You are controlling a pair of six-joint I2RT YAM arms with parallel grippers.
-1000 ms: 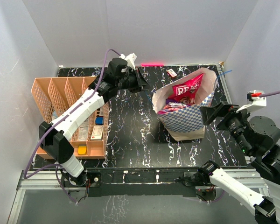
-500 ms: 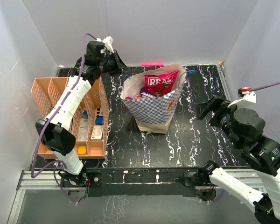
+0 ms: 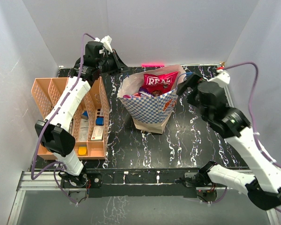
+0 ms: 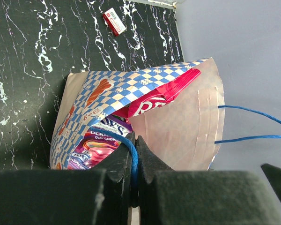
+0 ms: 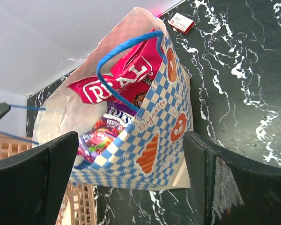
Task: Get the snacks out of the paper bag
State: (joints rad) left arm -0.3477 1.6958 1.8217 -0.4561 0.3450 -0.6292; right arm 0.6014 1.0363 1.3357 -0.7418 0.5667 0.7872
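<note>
- Blue cord handle [image 4: 132, 157] runs between the fingers of my left gripper [image 4: 135, 140], which are pressed together on it. That gripper sits high over the back left of the counter [image 3: 192, 136].
- The paper bag [image 3: 152, 107] stands near the middle of the black marbled counter, just right of the peach lattice organizer [image 3: 47, 93]. Its mouth is open upward and the white lining shows.
- The snacks [image 5: 110, 126] are all inside the bag. A red packet [image 3: 160, 83] stands tallest against the far wall, its top edge below the far rim.
- A purple-and-pink packet [image 4: 96, 146] lies lower down near the front wall. More glossy packets are wedged beneath it, and I cannot count them.
- My right gripper [image 3: 185, 82] is spread wide at the bag's right side. In my wrist view one finger frames each side of the chequered wall. I cannot tell whether either finger touches the paper.
- The second handle [image 5: 117, 51] arches up over the rim on that side, with nothing gripping it.
- A small red-and-white box [image 4: 114, 22] lies flat on the counter behind the bag, apart from it.
</note>
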